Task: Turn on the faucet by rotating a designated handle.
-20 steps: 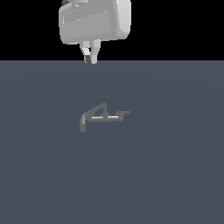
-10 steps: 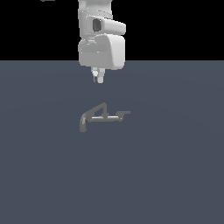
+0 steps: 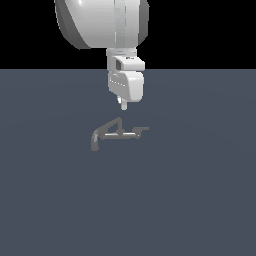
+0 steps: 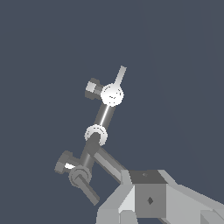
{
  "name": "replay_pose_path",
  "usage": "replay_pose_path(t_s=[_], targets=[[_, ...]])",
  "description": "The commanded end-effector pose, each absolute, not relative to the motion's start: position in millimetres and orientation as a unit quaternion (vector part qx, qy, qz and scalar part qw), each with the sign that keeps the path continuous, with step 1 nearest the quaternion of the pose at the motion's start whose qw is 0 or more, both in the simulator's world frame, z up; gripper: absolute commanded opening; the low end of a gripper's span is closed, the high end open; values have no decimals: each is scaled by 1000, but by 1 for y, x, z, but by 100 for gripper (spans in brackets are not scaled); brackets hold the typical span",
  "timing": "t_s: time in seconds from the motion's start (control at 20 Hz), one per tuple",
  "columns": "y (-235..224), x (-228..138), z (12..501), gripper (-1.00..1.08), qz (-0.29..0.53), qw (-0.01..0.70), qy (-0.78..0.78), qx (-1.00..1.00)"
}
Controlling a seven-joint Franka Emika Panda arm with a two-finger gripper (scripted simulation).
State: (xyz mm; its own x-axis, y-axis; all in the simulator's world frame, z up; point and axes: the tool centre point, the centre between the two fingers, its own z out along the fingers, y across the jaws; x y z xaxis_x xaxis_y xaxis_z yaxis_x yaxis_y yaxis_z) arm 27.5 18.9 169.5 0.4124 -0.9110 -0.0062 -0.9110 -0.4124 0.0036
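A faucet (image 3: pixel 118 132) sits on a flat surface (image 3: pixel 190 200). Its spout (image 3: pixel 95 141) is at the exterior view's left, one handle (image 3: pixel 141 129) at the right. The gripper (image 3: pixel 123 104) hangs just above its middle.

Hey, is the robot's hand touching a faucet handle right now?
Apart. In the exterior view the hand hangs above the faucet with bare floor showing between them, and one handle sits off toward that view's right, untouched.

We count just four things here — one small grey metal faucet (image 3: pixel 117 134), two short dark grey lever handles (image 3: pixel 142 129) on it — and one white robot gripper (image 3: pixel 124 105).
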Motion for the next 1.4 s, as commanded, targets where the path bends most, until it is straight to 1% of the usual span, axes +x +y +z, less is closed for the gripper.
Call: replay_pose_path(t_s=[0.0, 0.35, 0.65, 1.0, 1.35], targets=[[10, 42, 153, -100, 2, 0, 568, -823], [-21, 80, 108, -100, 0, -1, 636, -771], [-43, 101, 81, -100, 0, -1, 678, -735], [-59, 114, 64, -100, 0, 0, 704, -711], [-62, 116, 61, -100, 0, 0, 708, -706]])
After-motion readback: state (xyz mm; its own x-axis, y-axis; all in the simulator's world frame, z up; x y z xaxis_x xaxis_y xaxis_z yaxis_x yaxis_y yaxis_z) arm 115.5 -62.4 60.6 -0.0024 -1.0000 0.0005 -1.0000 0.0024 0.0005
